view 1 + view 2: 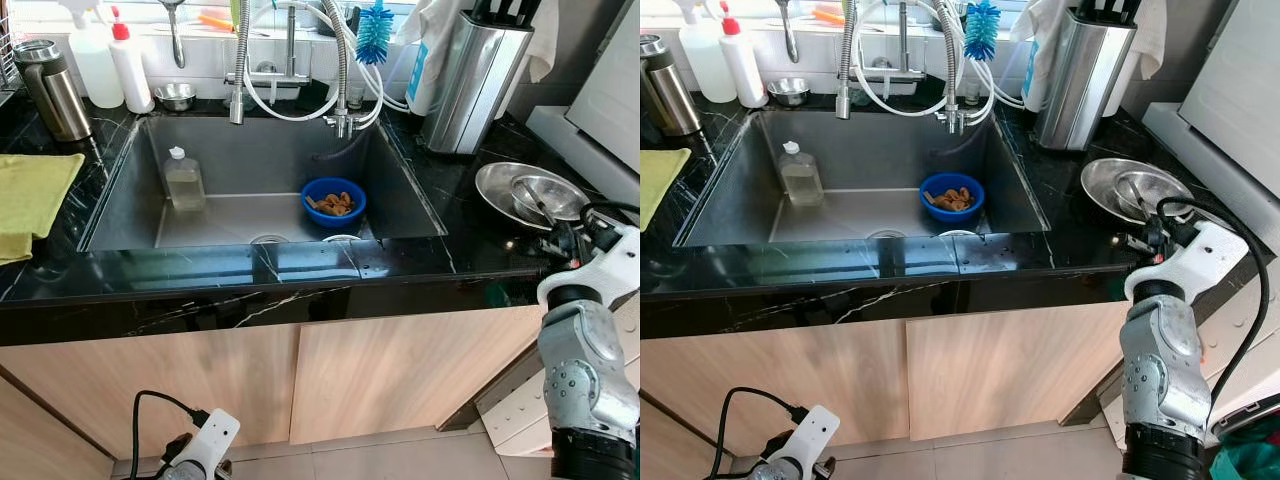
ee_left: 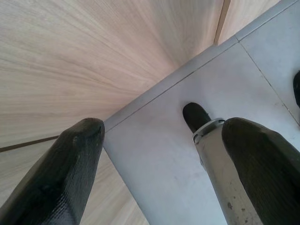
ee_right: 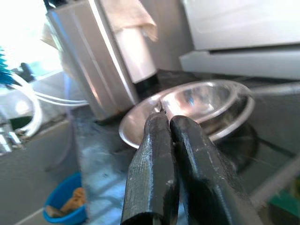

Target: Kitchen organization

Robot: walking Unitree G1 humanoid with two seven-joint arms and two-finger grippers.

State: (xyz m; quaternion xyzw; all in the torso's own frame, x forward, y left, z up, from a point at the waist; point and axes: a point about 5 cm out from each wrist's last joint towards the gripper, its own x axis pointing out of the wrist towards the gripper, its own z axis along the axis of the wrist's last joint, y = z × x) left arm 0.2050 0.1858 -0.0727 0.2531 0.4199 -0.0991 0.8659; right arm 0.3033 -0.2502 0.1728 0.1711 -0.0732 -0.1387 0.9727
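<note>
A blue bowl (image 1: 333, 201) with brown food bits stands in the steel sink (image 1: 400, 190), near its right wall. A clear plastic bottle (image 1: 184, 180) stands at the sink's left side. On the black counter to the right, a steel bowl (image 1: 545, 195) rests in a steel plate (image 1: 495, 185). My right gripper (image 3: 165, 117) is shut with nothing in it, hovering at the counter's front right edge, its tips just short of the plate (image 3: 140, 126). My left gripper (image 2: 164, 129) hangs open low beside the wooden cabinet, above the floor tiles.
A steel knife block (image 1: 470, 80) stands behind the plate. Faucet hoses and a blue brush (image 1: 375, 30) hang over the sink. A yellow cloth (image 1: 30, 195), a steel thermos (image 1: 52, 90) and white bottles (image 1: 130, 65) occupy the left counter. A small steel bowl (image 1: 175, 96) sits behind the sink.
</note>
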